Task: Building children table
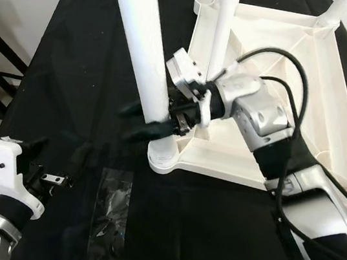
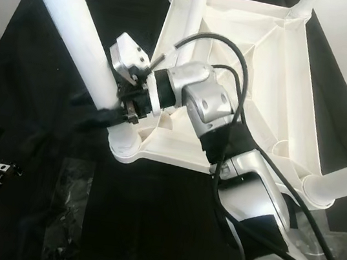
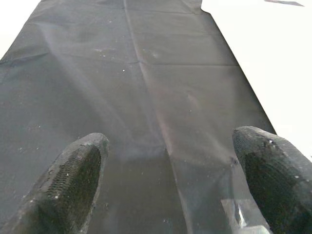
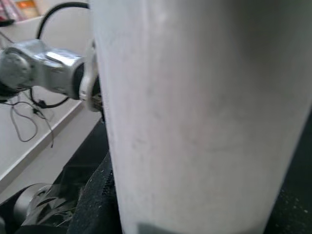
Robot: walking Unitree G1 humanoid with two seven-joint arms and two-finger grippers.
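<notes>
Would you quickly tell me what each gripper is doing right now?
Left gripper: open, empty, over the black cloth.
Right gripper: shut on the white table leg near its socket.

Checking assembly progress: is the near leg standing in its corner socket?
Yes, in: the white leg rises from the tabletop's corner socket, right gripper around it.

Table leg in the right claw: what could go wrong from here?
The right claw grips the table leg low, just above the corner socket of the upturned tabletop; the long leg leans and could bind or pop out. The loose plastic bag could snag the left claw.
</notes>
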